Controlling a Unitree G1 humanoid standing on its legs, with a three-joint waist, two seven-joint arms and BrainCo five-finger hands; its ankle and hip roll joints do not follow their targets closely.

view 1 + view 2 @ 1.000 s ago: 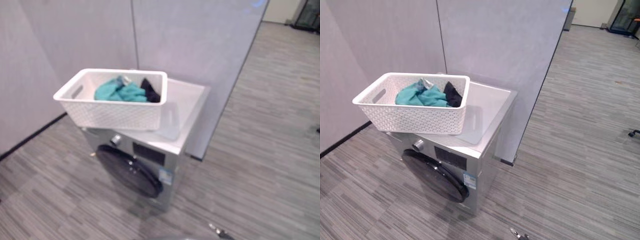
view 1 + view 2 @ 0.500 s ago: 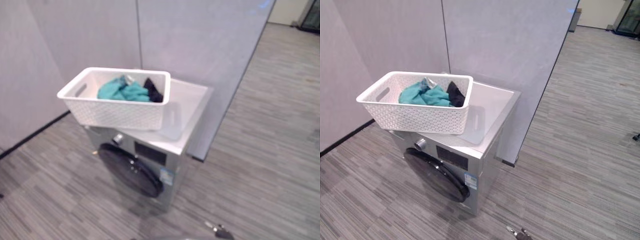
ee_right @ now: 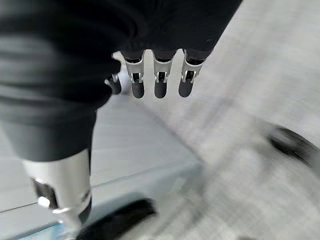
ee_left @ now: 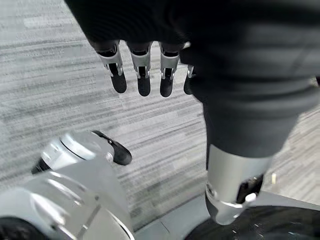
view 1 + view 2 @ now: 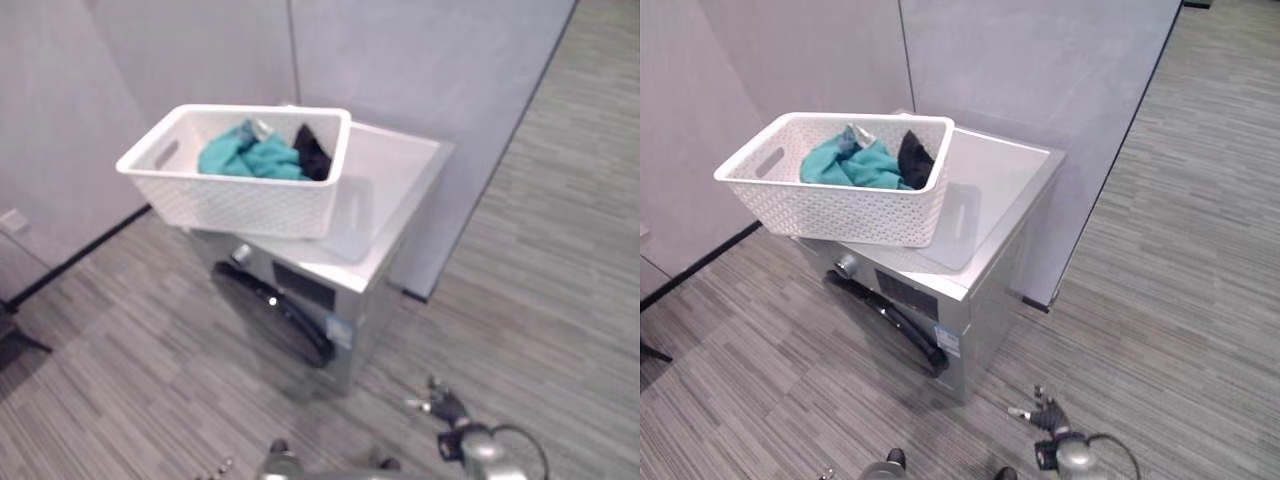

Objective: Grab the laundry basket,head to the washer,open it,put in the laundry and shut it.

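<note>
A white woven laundry basket (image 5: 240,205) rests on the left part of the top of a silver washer (image 5: 990,215). Teal laundry (image 5: 245,158) and a dark garment (image 5: 912,160) lie inside it. The washer's dark round door (image 5: 275,318) faces the floor in front. My right hand (image 5: 1040,412) hangs low, well to the right of the washer, away from the basket; its fingers (image 3: 159,82) are straight and hold nothing. In the left wrist view my left hand (image 4: 143,80) hangs over the floor with straight, empty fingers.
Grey partition panels (image 5: 420,70) stand right behind the washer, and a wall (image 5: 50,130) with a black skirting runs along the left. A dark leg of some furniture (image 5: 15,340) shows at the left edge. Striped grey floor (image 5: 1180,260) stretches out to the right.
The camera has come closer and tipped down, so the whole picture has shifted. My right hand now shows at the lower right. The basket still rests on the washer.
</note>
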